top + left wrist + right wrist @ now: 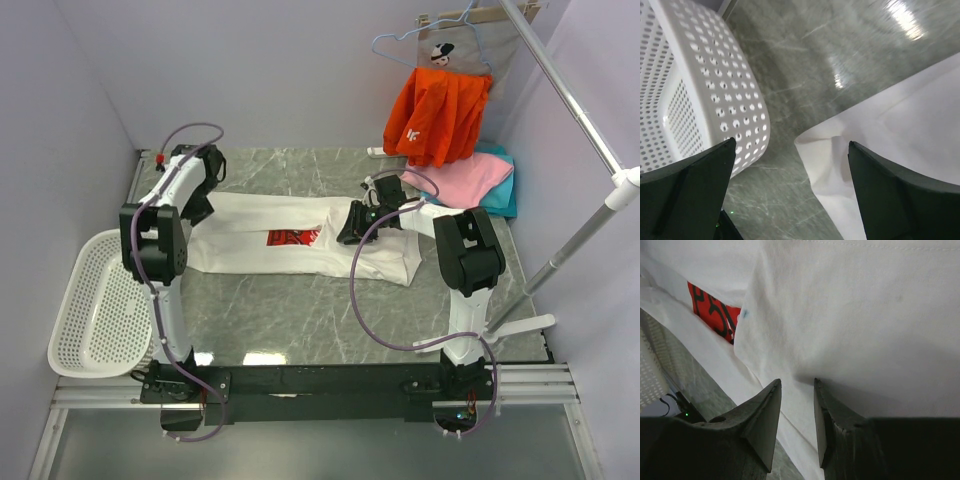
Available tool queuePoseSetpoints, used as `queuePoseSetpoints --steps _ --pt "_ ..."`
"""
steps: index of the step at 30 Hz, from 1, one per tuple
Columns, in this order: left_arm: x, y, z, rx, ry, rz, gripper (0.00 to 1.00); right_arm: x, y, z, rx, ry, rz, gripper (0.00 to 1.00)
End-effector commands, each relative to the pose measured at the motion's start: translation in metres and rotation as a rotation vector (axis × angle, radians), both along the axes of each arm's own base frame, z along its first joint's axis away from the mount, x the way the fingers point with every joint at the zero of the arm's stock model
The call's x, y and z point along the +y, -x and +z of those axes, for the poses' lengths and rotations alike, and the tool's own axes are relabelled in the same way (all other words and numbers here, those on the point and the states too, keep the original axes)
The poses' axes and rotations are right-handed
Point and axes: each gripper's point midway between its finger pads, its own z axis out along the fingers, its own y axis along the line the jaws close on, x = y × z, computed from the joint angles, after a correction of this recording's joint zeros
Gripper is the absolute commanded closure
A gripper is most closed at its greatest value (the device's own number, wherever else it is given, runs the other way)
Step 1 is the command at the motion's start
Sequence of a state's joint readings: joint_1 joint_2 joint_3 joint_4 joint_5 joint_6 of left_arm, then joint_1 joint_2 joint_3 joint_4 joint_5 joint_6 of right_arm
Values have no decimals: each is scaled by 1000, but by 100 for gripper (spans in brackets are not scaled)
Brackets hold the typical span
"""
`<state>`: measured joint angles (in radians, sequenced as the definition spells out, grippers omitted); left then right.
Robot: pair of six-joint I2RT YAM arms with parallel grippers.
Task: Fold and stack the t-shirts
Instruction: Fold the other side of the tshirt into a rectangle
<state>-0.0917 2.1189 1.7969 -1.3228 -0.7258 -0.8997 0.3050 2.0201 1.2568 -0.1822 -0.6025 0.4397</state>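
Cloth stretches across the tabletop's middle nearer the back edge: the white t-shirt, red print facing up. The left gripper hangs spread wide over the shirt's left corner, beside the white basket at the left edge. The right gripper sits on the shirt's right part, fingers nearly together; whether they pinch cloth I cannot tell. The pink shirt lies on the teal shirt in the back right corner.

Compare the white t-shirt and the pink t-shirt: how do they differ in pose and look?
The white t-shirt lies stretched across the table's middle; the pink t-shirt sits bunched at the far right. The white one shows a red print; the pink one is plain. Both are soft cloth.
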Motion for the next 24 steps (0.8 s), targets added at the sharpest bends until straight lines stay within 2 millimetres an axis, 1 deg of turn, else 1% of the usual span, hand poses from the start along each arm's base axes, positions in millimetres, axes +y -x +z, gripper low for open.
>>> queuePoseSetpoints --steps 1,2,4,6,7,9,10,11,15,19,20,22,23,24 --pt "-12 -19 52 -135 44 -67 0 3 -6 7 -31 2 14 60" --pt "-24 -26 56 -161 73 -91 1 3 -6 7 -32 4 12 60" --pt "-42 -40 55 -188 124 -164 1 2 -6 6 -33 10 9 60" --pt "-68 -47 47 -195 194 -237 1 0 -7 6 -34 19 7 60" --pt "-75 -50 46 -197 209 -257 1 0 -7 6 -34 21 7 60" --pt "-93 -49 38 -179 258 -295 1 -1 -7 7 -37 28 6 60" --pt "-97 -48 35 -170 264 -321 1 -2 -8 7 -39 30 5 60" --pt "-104 -40 29 -145 271 -338 1 -2 -7 7 -39 32 5 60" --pt "-116 -20 13 -126 325 -354 1 -2 -7 7 -39 37 6 60" --pt "-133 -16 0 -141 429 -423 1 -4 -7 6 -38 43 4 60" --pt "-136 -17 -8 -140 444 -435 1 -4 -7 5 -38 44 4 60" --pt "-135 -15 -17 -123 442 -434 1 -3 -8 6 -38 42 5 60" --pt "-132 -14 -26 -103 429 -431 1 -3 -7 6 -37 42 5 60" --pt "-130 -14 -31 -93 419 -422 1 -4 -7 6 -35 43 3 60"
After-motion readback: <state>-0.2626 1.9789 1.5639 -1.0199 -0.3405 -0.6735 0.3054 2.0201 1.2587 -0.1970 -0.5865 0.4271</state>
